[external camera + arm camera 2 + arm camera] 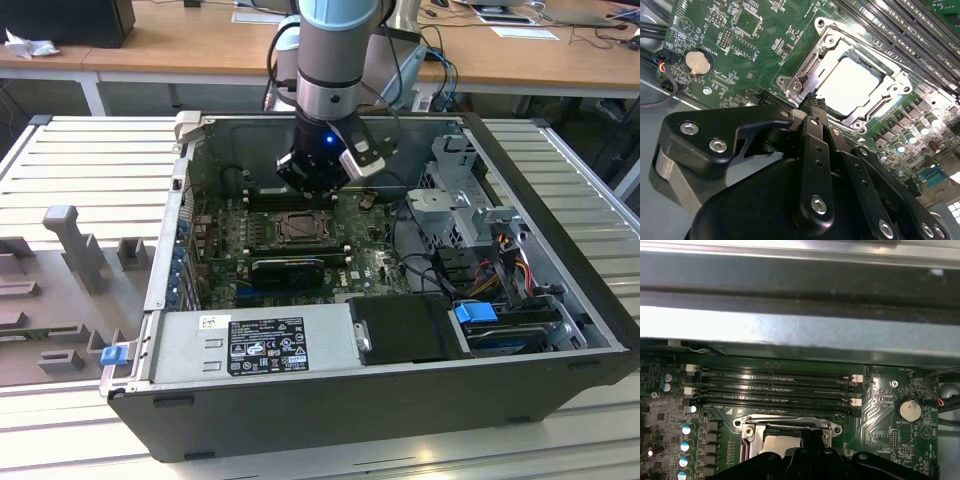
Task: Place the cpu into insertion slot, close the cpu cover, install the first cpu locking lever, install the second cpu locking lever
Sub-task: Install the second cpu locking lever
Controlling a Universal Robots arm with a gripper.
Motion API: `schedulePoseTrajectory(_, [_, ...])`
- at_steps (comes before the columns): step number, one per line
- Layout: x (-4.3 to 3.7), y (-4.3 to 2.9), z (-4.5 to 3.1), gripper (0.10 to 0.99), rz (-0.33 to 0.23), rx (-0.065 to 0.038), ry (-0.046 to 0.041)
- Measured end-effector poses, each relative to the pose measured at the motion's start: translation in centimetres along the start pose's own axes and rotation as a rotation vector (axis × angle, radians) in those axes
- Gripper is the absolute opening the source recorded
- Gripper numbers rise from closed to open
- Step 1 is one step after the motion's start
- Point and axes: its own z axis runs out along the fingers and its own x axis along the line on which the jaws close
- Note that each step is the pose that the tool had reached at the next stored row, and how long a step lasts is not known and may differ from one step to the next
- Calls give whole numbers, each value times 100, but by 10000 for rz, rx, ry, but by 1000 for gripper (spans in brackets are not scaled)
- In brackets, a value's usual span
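The cpu [850, 85] lies flat in the insertion slot [300, 228] on the green board, its pale face showing through the window of the cpu cover [888, 95]. The grey metal cover is folded down over it. My gripper [812, 100] hangs low inside the open computer case [560, 300], its black fingers [815, 125] drawn together to one narrow tip at the slot's corner. A metal lever [807, 70] runs along the slot's side by that tip. I cannot tell whether the tip touches it. In the first wrist view the gripper [812, 432] covers part of the slot's near edge.
Long black memory slots [775, 385] run beside the socket, with the case wall [790, 325] behind them. A coin battery [699, 61] sits on the board. A long black card [288, 268], the power supply [250, 345] and a drive cage [450, 200] crowd the case.
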Motion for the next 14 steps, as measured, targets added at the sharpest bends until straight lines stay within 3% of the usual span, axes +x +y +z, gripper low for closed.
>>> schedulePoseTrajectory(14, [3,-50,-29,106,-1,-4,0])
